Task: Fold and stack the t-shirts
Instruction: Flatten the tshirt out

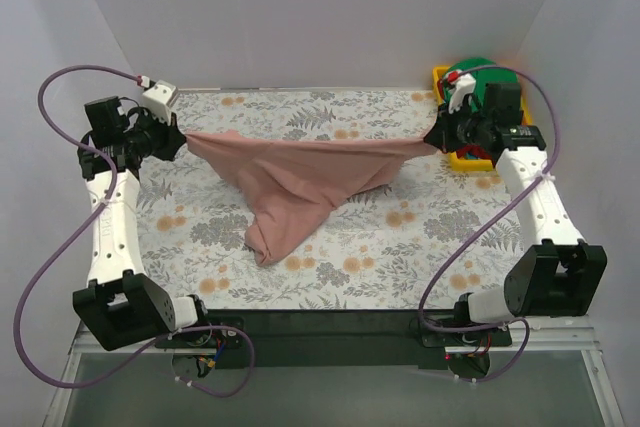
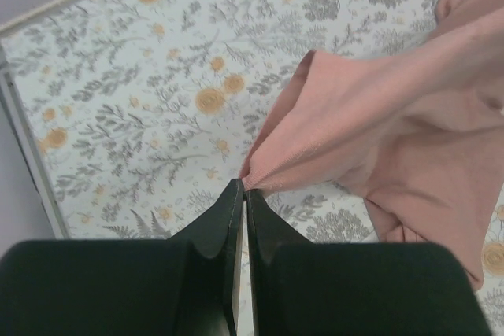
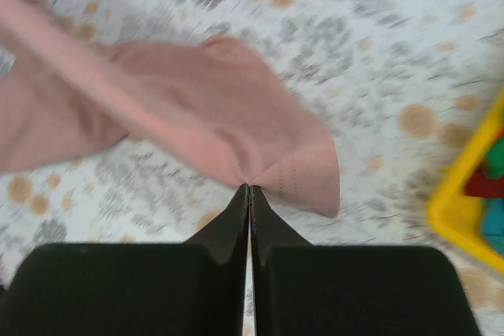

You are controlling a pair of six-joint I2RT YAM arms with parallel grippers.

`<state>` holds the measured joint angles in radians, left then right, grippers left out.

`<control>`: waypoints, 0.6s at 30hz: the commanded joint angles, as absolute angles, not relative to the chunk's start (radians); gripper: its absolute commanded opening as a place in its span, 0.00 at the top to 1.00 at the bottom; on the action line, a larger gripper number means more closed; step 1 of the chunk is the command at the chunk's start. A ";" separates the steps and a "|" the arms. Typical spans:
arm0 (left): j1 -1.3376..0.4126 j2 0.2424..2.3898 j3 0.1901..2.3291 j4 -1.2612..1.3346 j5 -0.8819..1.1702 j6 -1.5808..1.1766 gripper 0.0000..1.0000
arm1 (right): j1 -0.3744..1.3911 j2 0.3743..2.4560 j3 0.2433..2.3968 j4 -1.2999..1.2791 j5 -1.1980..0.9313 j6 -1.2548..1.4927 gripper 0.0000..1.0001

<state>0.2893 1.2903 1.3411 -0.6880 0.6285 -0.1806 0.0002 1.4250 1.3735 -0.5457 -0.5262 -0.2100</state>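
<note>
pink t-shirt [image 3: 197, 108] blurred, yellow bin [image 3: 449, 206] cut off

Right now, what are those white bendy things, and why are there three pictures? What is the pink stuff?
Those are two robot arms, bolted side by side. Each ends in a gripper, a hand with only two fingers. The big picture comes from a camera up high behind the arms. The other two come from little cameras on the wrists, so the black shapes at the bottom are the robot's own fingers. The left gripper and the right gripper are each pinched shut on an edge of a pink t-shirt. They stretch it between them, and its middle sags down to the flowery table cover. In the far right corner sits a yellow bin with some green cloth in it.
</note>
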 commanded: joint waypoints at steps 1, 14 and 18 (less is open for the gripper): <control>0.299 1.247 1.266 -0.693 0.626 -0.132 1.00 | 0.127 1.372 1.209 -0.588 -0.558 -0.213 0.99; 0.322 1.477 1.319 -0.630 0.548 -0.233 1.00 | 0.154 1.474 1.225 -0.623 -0.498 -0.258 0.49; 0.322 1.539 1.347 -0.635 0.551 -0.242 1.00 | 0.149 1.459 1.154 -0.699 -0.595 -0.336 0.62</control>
